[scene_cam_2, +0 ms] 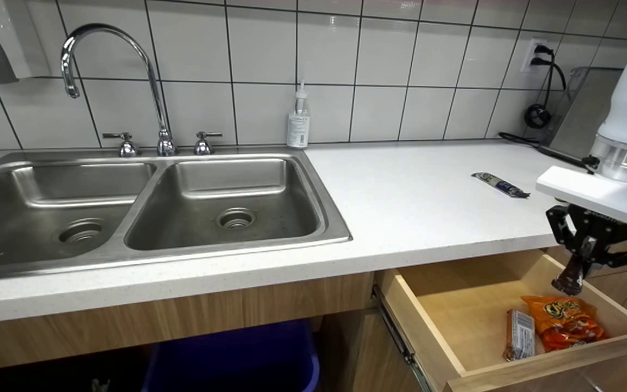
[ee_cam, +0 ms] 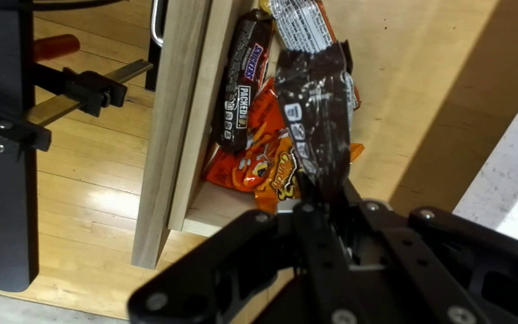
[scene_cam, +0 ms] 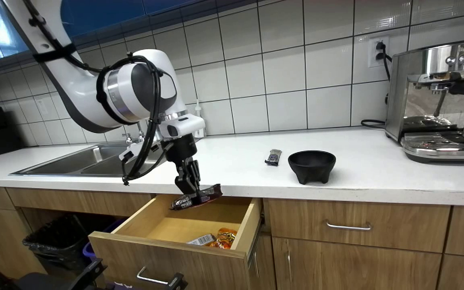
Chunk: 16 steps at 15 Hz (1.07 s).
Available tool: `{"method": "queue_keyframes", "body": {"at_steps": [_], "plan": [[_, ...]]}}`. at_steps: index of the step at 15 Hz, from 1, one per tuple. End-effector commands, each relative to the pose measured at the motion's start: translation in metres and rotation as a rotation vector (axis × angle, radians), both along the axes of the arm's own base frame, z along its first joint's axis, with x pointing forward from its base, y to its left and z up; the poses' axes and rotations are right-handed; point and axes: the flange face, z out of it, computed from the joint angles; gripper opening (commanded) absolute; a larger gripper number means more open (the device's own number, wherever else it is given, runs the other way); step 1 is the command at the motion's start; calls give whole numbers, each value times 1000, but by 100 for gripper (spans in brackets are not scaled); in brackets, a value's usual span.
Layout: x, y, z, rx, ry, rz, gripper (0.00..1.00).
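The gripper point(ee_cam: 328, 193) has its fingers brought together on a dark bar point(ee_cam: 317, 112), with only the bar's thickness between them; in both exterior views the bar hangs over the drawer point(scene_cam: 183, 264), resting on nothing. An exterior view shows the grip near its middle, an end sticking out on either side. As far as can be judged, two steps are done: the drawer is pulled out, and the bar is in the grip. The front part of the drawer already holds a Snickers point(ee_cam: 245, 85), an orange bag point(scene_cam_2: 564, 318) and a packet point(scene_cam_2: 521, 335) with a white label, lying close together. Not done is the release: the bar appears apart from what lies below, though the wrist view, where it covers part of the bag and packet, does not tell how high it is. On the counter point(scene_cam: 236, 161), away from the gripper, are a wrapped snack point(scene_cam: 273, 157) and, near it, a bowl point(scene_cam: 311, 166).
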Motion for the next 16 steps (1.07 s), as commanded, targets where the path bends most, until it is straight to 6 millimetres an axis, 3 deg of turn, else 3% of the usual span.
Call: {"method": "queue_keyframes", "body": {"at_steps": [1,8,16], "plan": [[4,-6,-11,0,24,-42,4],[20,-10,-44,8,54,-99,4],[53,0,-76,15,84,-162,4]]}}
